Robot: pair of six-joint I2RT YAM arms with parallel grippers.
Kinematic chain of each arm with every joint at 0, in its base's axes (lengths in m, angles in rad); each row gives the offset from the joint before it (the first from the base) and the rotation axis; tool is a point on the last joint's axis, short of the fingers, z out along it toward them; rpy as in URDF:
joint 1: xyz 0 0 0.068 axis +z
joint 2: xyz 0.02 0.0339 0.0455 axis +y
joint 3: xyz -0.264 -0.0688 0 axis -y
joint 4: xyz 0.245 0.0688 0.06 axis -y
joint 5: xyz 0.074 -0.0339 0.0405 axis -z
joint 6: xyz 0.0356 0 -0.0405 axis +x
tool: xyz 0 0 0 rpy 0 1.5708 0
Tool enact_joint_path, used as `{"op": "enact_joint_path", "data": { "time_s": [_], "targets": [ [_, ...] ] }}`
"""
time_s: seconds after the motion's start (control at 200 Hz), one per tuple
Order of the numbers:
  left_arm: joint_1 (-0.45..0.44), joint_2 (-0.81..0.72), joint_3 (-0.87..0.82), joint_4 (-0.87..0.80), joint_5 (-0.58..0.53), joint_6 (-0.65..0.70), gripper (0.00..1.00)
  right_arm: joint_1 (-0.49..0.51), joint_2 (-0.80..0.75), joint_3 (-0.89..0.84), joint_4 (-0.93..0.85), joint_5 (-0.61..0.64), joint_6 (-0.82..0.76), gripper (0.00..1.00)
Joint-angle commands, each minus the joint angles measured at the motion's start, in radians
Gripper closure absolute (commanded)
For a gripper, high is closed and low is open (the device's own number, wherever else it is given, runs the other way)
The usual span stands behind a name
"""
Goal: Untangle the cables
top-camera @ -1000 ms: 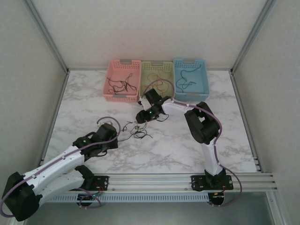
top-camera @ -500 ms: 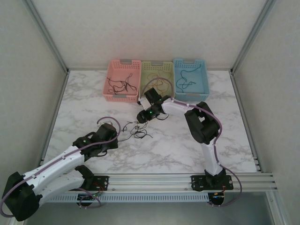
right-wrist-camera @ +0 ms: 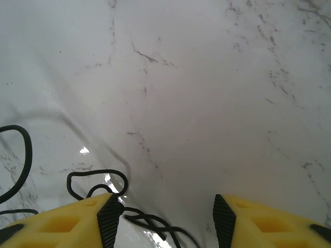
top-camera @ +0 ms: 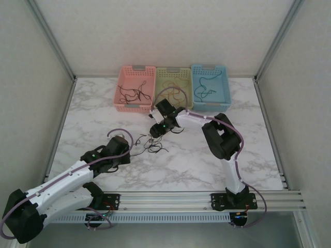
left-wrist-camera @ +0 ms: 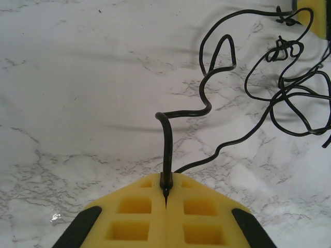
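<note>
Left wrist | black cable [left-wrist-camera: 166, 150] is pinched in left gripper [left-wrist-camera: 165, 199] as anchor | right gripper [right-wrist-camera: 165, 209] is held parted over tangle [right-wrist-camera: 147, 221], ready for pulling

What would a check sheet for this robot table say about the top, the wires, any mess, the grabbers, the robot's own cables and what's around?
Surface: white marble table.
Job's things: cables, thin and black, tangled mid-table; more lie in the pink basket, green basket and blue basket at the back.
Clutter: nothing seen.
Grippers: left gripper shut on a black cable; right gripper open, low over the table, holding nothing.
Cables: lilac arm cables run along both arms.
Surroundings: pale walls, metal frame posts, rail at the near edge.
</note>
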State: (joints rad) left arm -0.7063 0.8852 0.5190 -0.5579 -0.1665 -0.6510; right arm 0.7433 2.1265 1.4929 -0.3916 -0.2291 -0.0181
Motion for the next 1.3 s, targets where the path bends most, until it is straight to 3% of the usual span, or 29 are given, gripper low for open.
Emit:
{"op": "enact_joint_path", "data": {
  "time_s": [0.0, 0.24, 0.631, 0.841, 1.131, 1.296],
  "targets": [
    [-0.008, -0.002, -0.014, 0.01, -0.004, 0.011, 1.0, 0.028, 0.002, -0.028, -0.031, 0.014, -0.023, 0.45],
    [-0.007, 0.002, -0.013, 0.012, -0.002, 0.011, 1.0, 0.044, 0.023, -0.001, -0.051, 0.032, -0.023, 0.53],
    [-0.007, -0.003, -0.013, 0.009, -0.008, 0.01, 1.0, 0.044, -0.028, -0.039, 0.005, 0.073, 0.012, 1.0],
    [-0.007, -0.041, -0.014, -0.008, -0.04, 0.002, 1.0, 0.008, -0.191, -0.136, 0.074, 0.122, 0.071, 1.0],
    [-0.005, -0.061, -0.012, -0.012, -0.074, 0.002, 1.0, -0.231, -0.451, -0.373, 0.218, 0.041, 0.294, 1.0],
    [-0.004, -0.08, -0.017, -0.022, -0.099, -0.007, 1.0, -0.338, -0.585, -0.469, 0.218, 0.096, 0.378, 1.0]
  ]
}}
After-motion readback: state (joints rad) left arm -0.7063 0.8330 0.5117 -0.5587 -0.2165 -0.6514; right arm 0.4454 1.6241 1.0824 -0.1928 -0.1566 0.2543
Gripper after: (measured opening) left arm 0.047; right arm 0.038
